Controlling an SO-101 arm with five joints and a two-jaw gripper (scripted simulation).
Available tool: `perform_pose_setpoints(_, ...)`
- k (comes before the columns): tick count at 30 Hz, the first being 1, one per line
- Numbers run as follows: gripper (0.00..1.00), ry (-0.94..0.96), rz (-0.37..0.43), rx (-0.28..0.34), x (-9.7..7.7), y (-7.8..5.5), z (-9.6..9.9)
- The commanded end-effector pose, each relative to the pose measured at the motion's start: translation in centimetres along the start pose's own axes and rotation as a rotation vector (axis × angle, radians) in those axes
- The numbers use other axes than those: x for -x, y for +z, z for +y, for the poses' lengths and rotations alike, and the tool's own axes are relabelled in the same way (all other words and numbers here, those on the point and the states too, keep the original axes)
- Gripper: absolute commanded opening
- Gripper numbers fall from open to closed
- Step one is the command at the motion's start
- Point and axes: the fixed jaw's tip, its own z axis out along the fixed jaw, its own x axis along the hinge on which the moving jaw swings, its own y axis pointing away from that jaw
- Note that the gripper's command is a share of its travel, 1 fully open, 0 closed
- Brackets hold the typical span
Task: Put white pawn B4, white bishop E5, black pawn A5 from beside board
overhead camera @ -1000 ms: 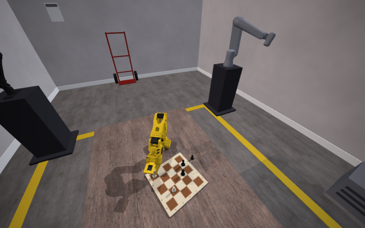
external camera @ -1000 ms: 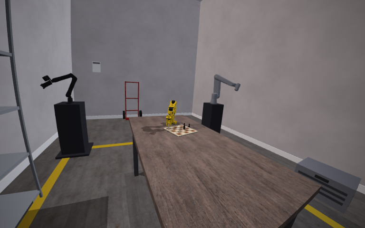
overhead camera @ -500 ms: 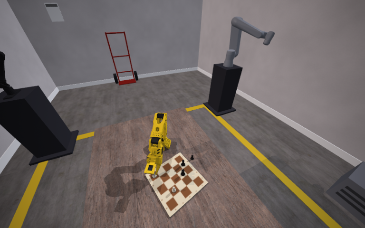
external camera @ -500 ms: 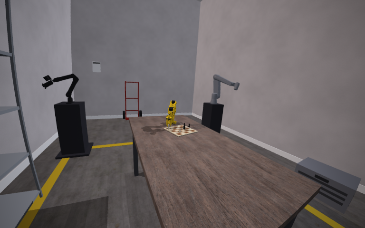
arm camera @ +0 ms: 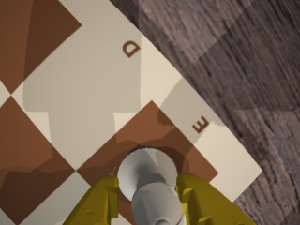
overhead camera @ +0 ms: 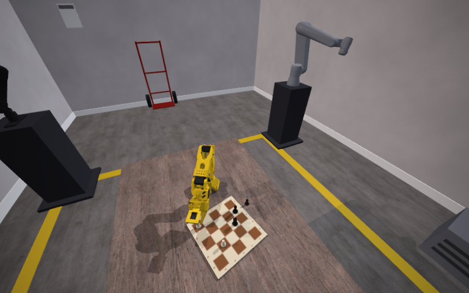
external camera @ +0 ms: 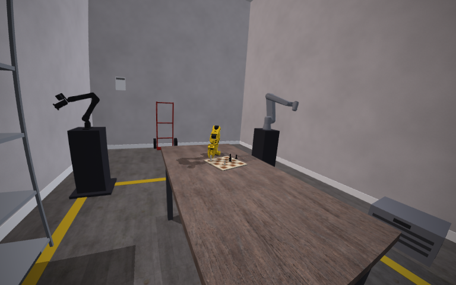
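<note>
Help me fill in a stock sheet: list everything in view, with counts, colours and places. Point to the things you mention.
Square-patterned flat chessboard [overhead camera: 220, 275] [external camera: 223, 168] [arm camera: 234, 164]: 1, brown and cream, on table
Small chess pieces [overhead camera: 223, 243] [external camera: 224, 162] [arm camera: 157, 202]: 2, white, on board, one at its E corner
Upright chess pieces [overhead camera: 234, 221] [external camera: 230, 157]: 2, black, on board
Small pawn [overhead camera: 246, 202] [external camera: 236, 157]: 1, black, beside board
Wooden table [overhead camera: 148, 193] [external camera: 269, 218] [arm camera: 262, 61]: 1, brown, centre
Tubular hand truck [overhead camera: 155, 72] [external camera: 164, 123]: 1, red, far wall
Pedestal arms [overhead camera: 301, 48] [external camera: 271, 108]: 2, black, grey, on black pedestals [overhead camera: 287, 113] [external camera: 89, 161]
Slotted metal box [overhead camera: 456, 238] [external camera: 409, 215]: 1, grey, floor
Shelf unit [external camera: 21, 117]: 1, grey, left
Wall panel [overhead camera: 71, 18] [external camera: 120, 84]: 1, pale
Floor stripes [overhead camera: 308, 176] [external camera: 79, 205]: several, yellow
Robot arm [overhead camera: 204, 165] [external camera: 215, 136]: 1, yellow, gripper [overhead camera: 198, 223] [external camera: 211, 157] [arm camera: 147, 199] around corner piece
</note>
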Motion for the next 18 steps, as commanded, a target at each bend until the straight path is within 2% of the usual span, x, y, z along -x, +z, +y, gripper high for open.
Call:
perform_pose_setpoints(1,0.10,0.006,0.010,0.003,-0.26,0.00,0.10)
perform_pose_setpoints(18,0.10,0.014,0.010,-0.001,-0.37,-0.03,-0.06)
